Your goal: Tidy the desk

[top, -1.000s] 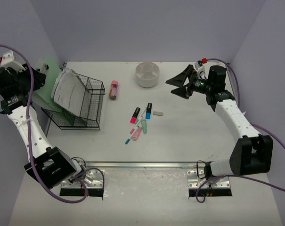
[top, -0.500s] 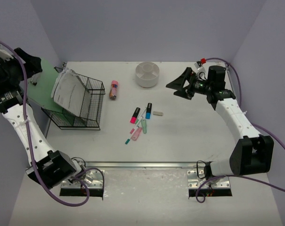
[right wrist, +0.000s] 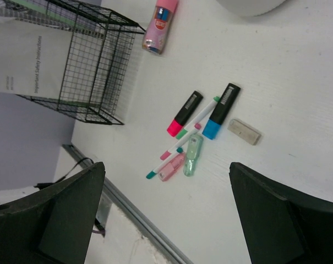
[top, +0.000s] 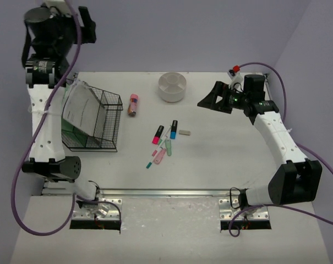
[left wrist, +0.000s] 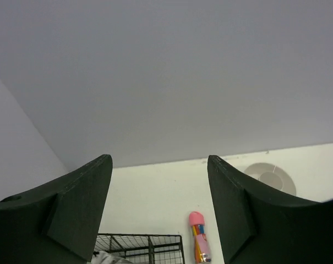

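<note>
The off-white desk (top: pixel 221 159) holds a loose cluster near its middle: a pink highlighter (top: pixel 158 134), a blue highlighter (top: pixel 173 129), a small eraser (top: pixel 184 132), thin pens, and a green (top: pixel 168 147) and a pink correction tape (top: pixel 159 156). My right gripper (top: pixel 209 98) hovers open at the right of the desk, above the surface. In its wrist view the cluster (right wrist: pixel 192 154) lies far below the right gripper (right wrist: pixel 166 169). My left gripper (top: pixel 86 25) is raised high at the back left, open and empty, and the left gripper (left wrist: pixel 159 162) looks across at the back wall, with a pink marker tube (left wrist: pixel 200 236) low in its view.
A black wire basket (top: pixel 97 124) at the left holds a white booklet (top: pixel 78 107) and a green folder (top: pixel 72 132). The pink marker tube (top: pixel 133 104) lies beside it. A round white container (top: pixel 172 87) stands at the back. A metal rail (top: pixel 166 192) runs along the front edge.
My left gripper opened and let go of the green folder, which now sits in the basket. The left arm swung up and to the right. The right gripper shifted slightly right.
</note>
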You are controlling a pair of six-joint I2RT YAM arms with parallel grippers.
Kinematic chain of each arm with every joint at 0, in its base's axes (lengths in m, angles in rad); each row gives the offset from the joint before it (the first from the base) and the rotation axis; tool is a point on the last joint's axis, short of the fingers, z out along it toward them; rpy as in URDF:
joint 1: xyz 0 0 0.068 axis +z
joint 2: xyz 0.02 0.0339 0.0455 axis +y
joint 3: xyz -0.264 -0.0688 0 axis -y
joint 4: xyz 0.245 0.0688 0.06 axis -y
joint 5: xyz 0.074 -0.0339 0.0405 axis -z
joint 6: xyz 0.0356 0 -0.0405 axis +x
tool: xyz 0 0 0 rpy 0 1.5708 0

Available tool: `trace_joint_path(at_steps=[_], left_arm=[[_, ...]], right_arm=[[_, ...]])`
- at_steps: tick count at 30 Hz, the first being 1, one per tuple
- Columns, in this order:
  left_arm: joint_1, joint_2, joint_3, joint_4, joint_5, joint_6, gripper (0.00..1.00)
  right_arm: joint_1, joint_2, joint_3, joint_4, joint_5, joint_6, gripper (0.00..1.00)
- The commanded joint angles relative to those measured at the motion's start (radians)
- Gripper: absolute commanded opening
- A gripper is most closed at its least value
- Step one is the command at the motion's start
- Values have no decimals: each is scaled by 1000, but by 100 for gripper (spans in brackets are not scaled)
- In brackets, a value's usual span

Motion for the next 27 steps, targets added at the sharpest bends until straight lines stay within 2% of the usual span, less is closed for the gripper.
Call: trace_joint_path(at_steps=[1,4,6,8,11,15,17,22,27], left_arm=[[-223,57,-163,-103,-292,93,68],[-360,115,-224,-81,-342,62,68],[-375,142,-225,-85,-318,33,68],[-376,186,-221,-100,-232,-36,68],[-375,231,-227,-107,-125,-97,75],[-378,283,-219,-116,-58,-151,82],[-379,337,-198,-144,-70,-159,76],[-377,401,-217,-156,-232,-211,59],[-377,438,-239,-150,-339,-243,54]], right_arm=[[-4,6,74,-67,64,-151,95],[-5,12,107,-119,118,-206,95],[-4,18,119,-146,130,-224,95],[-4,23,141,-177,163,-240,96],[-4,18,160,-186,201,-251,97],[-4,0,144,-178,239,-271,99],[-4,-1,130,-186,260,-275,99],[-4,31,125,-203,270,-280,99],[-4,90,172,-246,233,-291,99]])
